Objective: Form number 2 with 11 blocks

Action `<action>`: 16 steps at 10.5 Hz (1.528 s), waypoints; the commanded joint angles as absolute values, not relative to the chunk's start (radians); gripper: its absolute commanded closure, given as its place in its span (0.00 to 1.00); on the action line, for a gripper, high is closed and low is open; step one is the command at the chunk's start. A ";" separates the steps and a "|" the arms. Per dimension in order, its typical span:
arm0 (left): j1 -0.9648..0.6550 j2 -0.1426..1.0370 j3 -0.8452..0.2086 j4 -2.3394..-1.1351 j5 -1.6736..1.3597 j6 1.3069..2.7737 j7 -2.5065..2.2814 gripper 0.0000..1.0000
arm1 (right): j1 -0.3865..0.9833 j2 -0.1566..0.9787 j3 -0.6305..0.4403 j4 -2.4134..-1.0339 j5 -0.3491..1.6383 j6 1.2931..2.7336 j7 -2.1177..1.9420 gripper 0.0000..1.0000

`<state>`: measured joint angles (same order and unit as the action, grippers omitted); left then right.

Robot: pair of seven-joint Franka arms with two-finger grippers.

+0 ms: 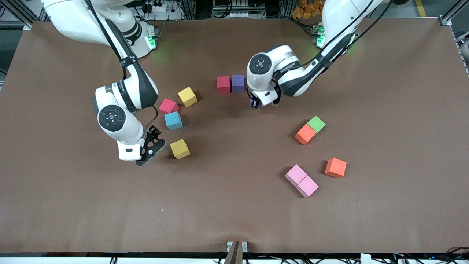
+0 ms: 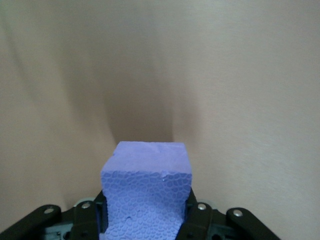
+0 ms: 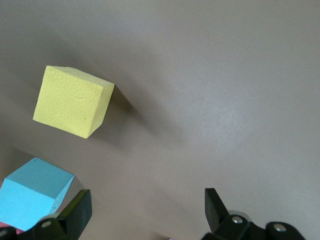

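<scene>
Brown table (image 1: 234,220), scattered cubes (image 1: 306,134)

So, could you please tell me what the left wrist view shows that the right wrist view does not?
Only the left wrist view shows the purple cube, clamped between the left gripper's fingers above bare table. Only the right wrist view shows a yellow cube and the sky-blue cube resting on the table, with the right gripper open and holding nothing. Both share the brown table surface and a pair of black fingers at the frame's edge.
</scene>
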<state>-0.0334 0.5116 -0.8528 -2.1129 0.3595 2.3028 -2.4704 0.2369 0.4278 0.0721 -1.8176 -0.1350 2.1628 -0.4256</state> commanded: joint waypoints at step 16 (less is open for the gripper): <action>-0.097 0.448 -0.896 -2.349 0.399 2.597 -2.908 0.80 | 0.227 0.433 0.083 -1.809 -0.133 2.163 -0.408 0.00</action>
<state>-0.0830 0.4474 -0.8962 -2.3397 0.3587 2.5793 -2.7533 0.2368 0.4280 0.0721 -1.8172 -0.1350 2.1628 -0.4228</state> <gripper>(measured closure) 0.454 0.000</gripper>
